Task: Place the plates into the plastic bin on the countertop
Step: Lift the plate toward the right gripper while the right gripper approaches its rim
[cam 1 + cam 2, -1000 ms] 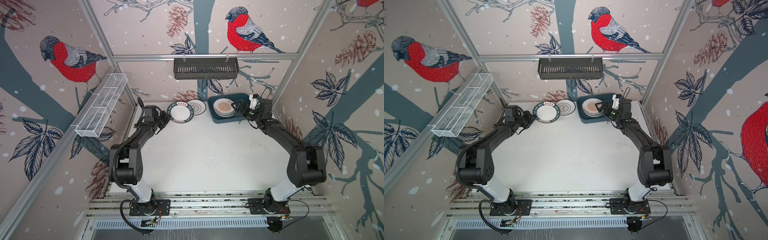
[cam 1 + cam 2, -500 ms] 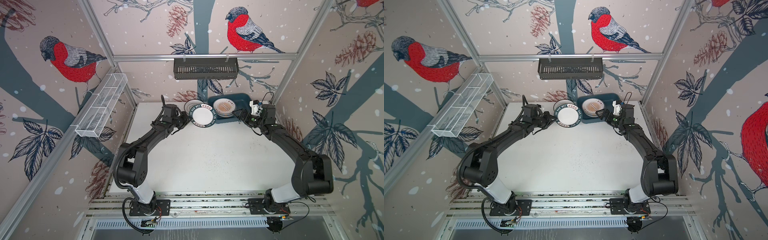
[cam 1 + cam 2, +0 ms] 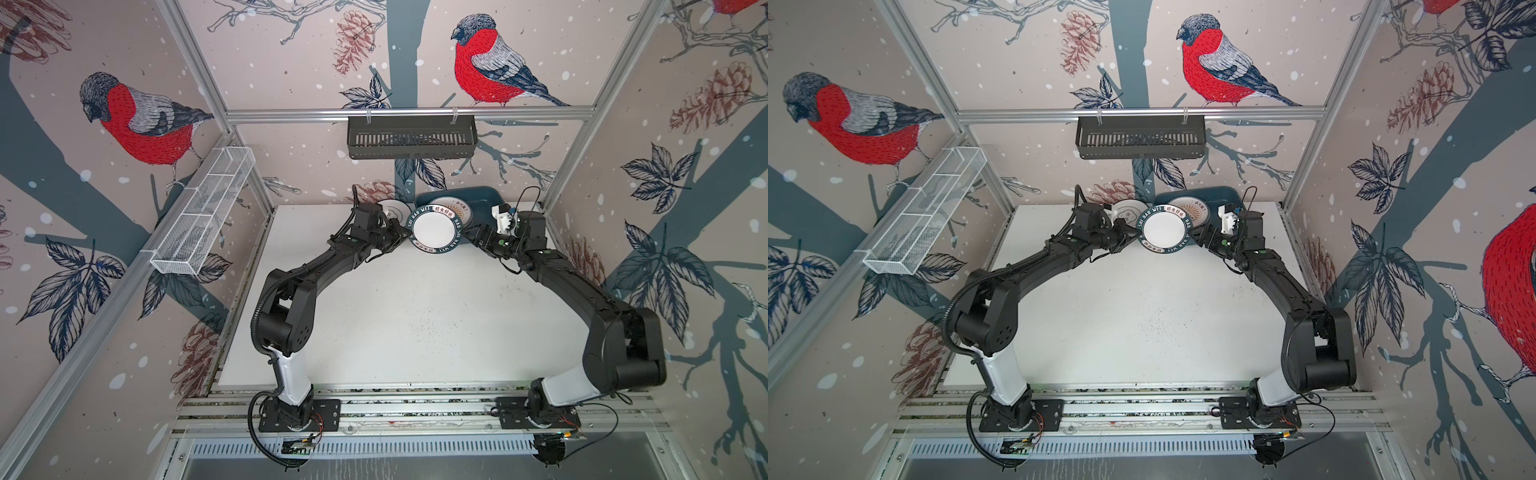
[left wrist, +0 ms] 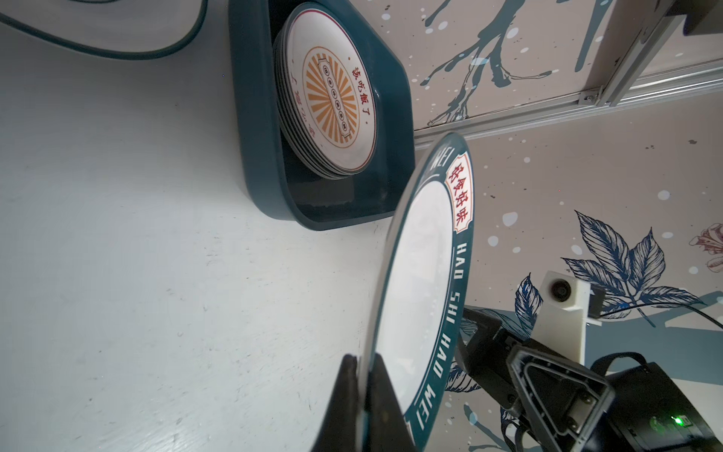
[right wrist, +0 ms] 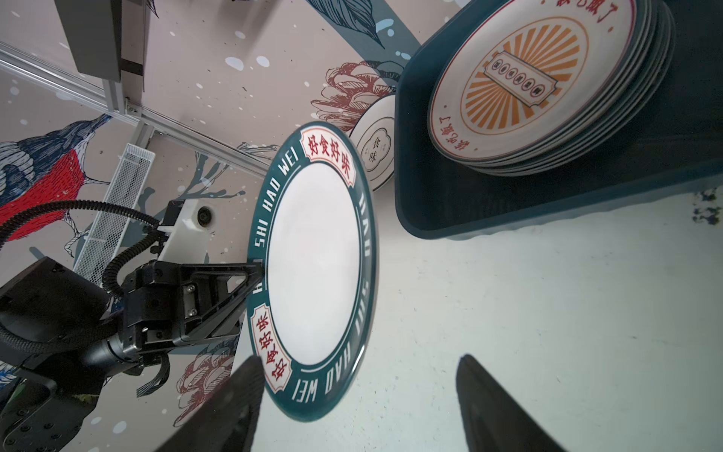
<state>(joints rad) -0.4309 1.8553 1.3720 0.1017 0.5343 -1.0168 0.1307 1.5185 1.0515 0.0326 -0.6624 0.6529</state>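
Speckled white countertop [image 3: 415, 324], bird-print walls [image 3: 291, 62]. Left gripper [image 3: 404, 237] clenched on glossy round teal-rimmed plate [image 3: 434, 230]; right gripper [image 3: 468, 235] jaws spread just short of its rim.

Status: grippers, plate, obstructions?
Left gripper shut on teal-rimmed plate, aloft. Right gripper open near its rim. Bin holds a stack; cloud plate beside it. Path clear.

walls: bullfinch-and-pinecone wallpaper [image 3: 145, 120] | frame: aluminium rails [image 3: 407, 113] | back: black slotted basket [image 3: 411, 139] | left: white mesh basket [image 3: 203, 216]
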